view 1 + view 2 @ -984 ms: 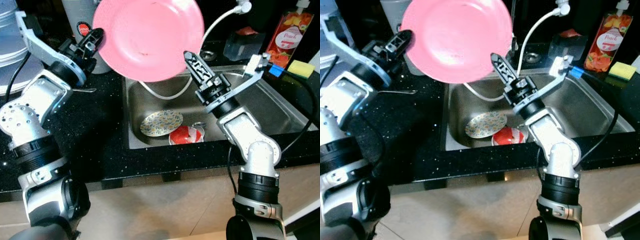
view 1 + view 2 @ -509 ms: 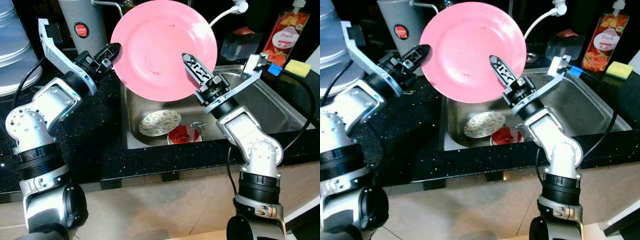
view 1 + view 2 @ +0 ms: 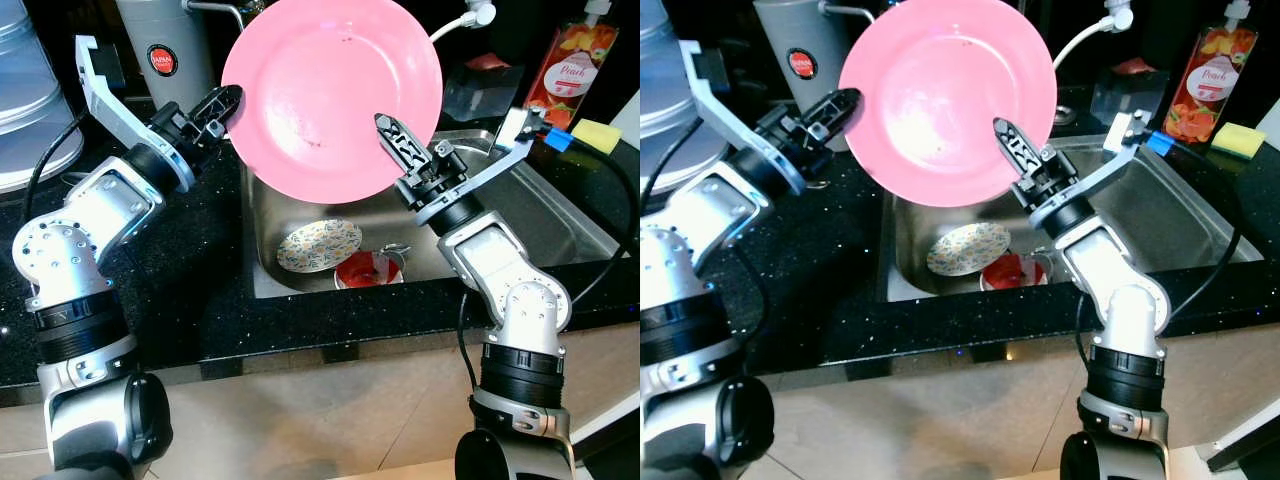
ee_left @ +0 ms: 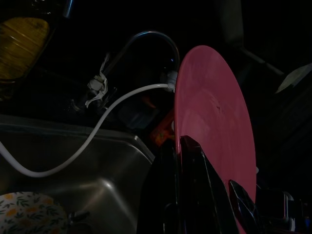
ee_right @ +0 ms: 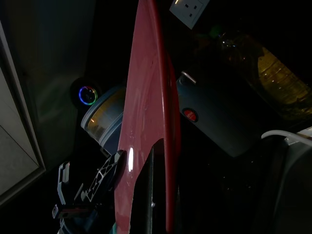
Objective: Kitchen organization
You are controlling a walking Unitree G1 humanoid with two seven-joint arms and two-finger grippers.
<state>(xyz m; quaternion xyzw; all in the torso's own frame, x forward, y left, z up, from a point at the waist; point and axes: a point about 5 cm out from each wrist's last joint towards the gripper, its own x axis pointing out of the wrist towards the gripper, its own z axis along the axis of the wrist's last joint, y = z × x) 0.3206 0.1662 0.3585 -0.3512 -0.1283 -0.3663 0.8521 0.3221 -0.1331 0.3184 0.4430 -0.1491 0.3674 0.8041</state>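
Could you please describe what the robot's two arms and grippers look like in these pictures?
Both arms are silver metal with rounded joint housings and ribbed black rings. The left gripper and right gripper each have two long black fingers. Each wrist carries a pale grey bracket; black cables trail from both, and the right bracket has a blue connector.

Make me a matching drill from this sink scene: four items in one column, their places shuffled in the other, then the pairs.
Items
1. pink plate
2. floral plate
3. yellow sponge
4. soap bottle

Places
A. lying flat in the sink bottom
B. on the counter to the right of the sink, nearest the edge of view
C. held up on edge above the sink between the left gripper and right gripper
D. standing behind the sink's right end

Pairs: 1-C, 2-A, 3-B, 4-D
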